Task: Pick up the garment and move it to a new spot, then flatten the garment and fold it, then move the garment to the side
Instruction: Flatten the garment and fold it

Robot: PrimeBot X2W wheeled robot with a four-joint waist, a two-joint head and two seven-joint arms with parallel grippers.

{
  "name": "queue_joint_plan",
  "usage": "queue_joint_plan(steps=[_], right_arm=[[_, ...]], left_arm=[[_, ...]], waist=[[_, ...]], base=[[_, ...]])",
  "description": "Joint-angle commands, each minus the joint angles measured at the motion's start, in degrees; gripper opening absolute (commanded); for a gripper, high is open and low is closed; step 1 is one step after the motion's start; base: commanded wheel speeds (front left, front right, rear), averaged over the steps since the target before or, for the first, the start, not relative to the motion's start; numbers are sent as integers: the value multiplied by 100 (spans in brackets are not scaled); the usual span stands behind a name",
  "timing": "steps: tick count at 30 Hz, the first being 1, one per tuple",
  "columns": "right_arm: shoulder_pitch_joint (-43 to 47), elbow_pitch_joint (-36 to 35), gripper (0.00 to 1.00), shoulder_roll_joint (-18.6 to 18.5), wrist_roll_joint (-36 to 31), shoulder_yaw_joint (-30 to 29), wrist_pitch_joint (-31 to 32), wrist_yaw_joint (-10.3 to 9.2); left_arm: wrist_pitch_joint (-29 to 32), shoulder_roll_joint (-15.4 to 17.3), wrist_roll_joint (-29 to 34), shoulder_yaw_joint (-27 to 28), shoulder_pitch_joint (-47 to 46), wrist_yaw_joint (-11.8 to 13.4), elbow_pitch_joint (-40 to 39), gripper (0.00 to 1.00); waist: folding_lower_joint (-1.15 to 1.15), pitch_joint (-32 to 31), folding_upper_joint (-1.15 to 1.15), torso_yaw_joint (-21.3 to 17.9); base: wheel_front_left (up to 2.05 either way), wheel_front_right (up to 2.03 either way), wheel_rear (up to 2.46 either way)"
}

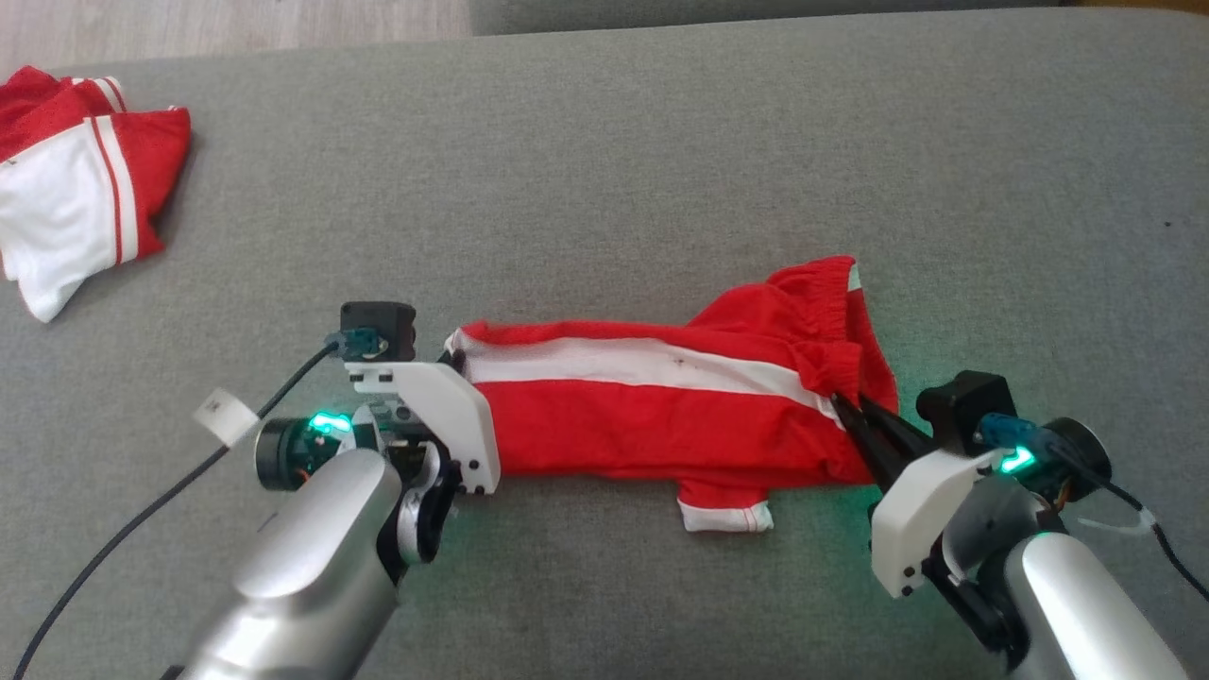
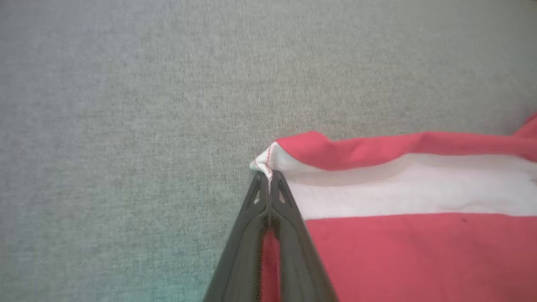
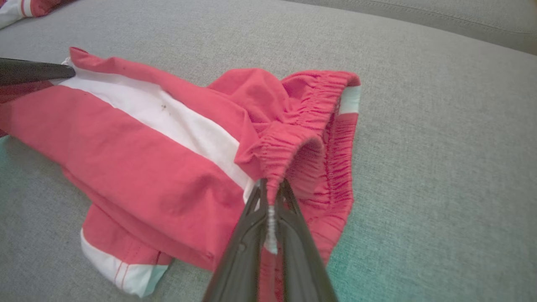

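On a grey sofa cushion point(image 1: 661, 142), red white-striped shorts point(image 1: 642, 425) lie lengthwise left to right, left gripper point(image 2: 268, 180) pinching the leg hem point(image 2: 264, 161), right gripper point(image 3: 270, 188) pinching the elastic waistband point(image 3: 293, 142).

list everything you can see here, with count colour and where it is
shorts: one, red with a white stripe and white hems, lying stretched across the middle of the cushion
second garment: one, red and white, bunched at the cushion's far left
cushion: one, grey fabric, under both garments
floor: one strip, pale wood, beyond the cushion at the far left
cable: one, black, running from the left wrist toward the near left
left gripper: one, dark fingers, shut on the shorts' leg hem at the left end
right gripper: one, dark fingers, shut on the shorts' waistband at the right end
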Motion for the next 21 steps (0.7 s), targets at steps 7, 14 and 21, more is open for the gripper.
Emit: queue_joint_plan(steps=[7,14,21], right_arm=[[-105,-225,0,26,-99,-102,-332,-4],[-122,-578,0,163,-209,-575,-785,-4],[-42,-1301,0,227,-184,-994,-939,-4]], left_arm=[[-495,153,33,327,-146,-25,-544,0],[-1047,343,79,532,113,37,-1523,0],[-1335,697,103,828,421,211,-2721,0]], waist=[[0,-109,0,74],[0,-462,0,164],[0,-993,0,231]], base=[[0,0,0],[0,0,0],[0,0,0]])
